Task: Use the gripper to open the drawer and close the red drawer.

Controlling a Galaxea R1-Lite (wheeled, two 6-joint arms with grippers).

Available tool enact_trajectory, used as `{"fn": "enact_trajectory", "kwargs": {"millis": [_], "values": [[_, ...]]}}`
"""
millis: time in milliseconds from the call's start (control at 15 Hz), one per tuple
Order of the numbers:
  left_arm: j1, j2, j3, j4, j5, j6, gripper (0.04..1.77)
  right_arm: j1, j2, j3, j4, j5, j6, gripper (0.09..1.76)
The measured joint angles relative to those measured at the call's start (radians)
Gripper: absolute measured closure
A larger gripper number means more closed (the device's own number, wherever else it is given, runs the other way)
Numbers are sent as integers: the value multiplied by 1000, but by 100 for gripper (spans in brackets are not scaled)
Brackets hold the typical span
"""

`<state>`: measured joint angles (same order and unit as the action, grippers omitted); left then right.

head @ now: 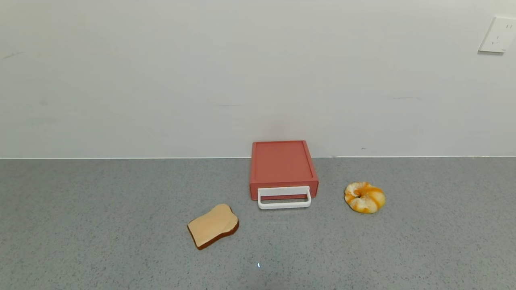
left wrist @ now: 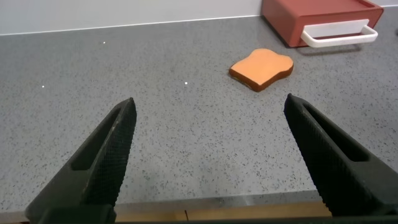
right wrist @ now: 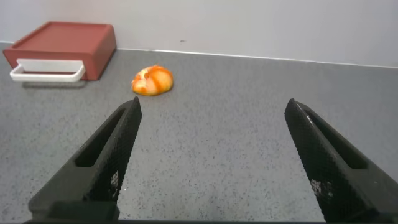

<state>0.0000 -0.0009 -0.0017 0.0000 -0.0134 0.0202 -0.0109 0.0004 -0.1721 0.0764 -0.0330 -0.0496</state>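
The flat red drawer box (head: 283, 165) stands against the wall at the middle of the grey counter. Its drawer is pushed in, and the white loop handle (head: 284, 199) lies in front of it. The box also shows in the left wrist view (left wrist: 323, 15) and in the right wrist view (right wrist: 65, 45). Neither arm shows in the head view. My left gripper (left wrist: 208, 112) is open and empty near the counter's front edge, well short of the box. My right gripper (right wrist: 211, 112) is open and empty over bare counter, also far from the box.
A bread slice (head: 213, 230) lies in front and to the left of the box; it also shows in the left wrist view (left wrist: 261, 68). An orange-and-white bagel (head: 364, 197) lies to the right of the box. A wall socket (head: 498, 35) is at the upper right.
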Motion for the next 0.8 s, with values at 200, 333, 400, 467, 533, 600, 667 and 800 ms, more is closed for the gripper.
{"fn": "enact_trajectory", "kwargs": {"millis": [200, 333, 400, 467, 533, 600, 667, 800], "values": [[0, 0, 0, 0, -1, 0, 9, 0, 0, 124, -98, 2, -7, 15], [0, 0, 0, 0, -2, 1, 9, 0, 0, 149, -103, 6, -16, 15], [0, 0, 0, 0, -1, 1, 9, 0, 0, 153, -103, 17, -16, 15], [0, 0, 0, 0, -2, 2, 9, 0, 0, 159, -99, 45, -16, 15], [0, 0, 0, 0, -2, 1, 9, 0, 0, 167, -81, 65, -13, 15], [0, 0, 0, 0, -2, 1, 9, 1, 0, 168, -81, 65, -3, 15], [0, 0, 0, 0, -2, 1, 9, 1, 0, 170, -78, 64, 11, 15], [0, 0, 0, 0, -2, 2, 9, 2, 0, 171, -78, 64, 17, 15]]}}
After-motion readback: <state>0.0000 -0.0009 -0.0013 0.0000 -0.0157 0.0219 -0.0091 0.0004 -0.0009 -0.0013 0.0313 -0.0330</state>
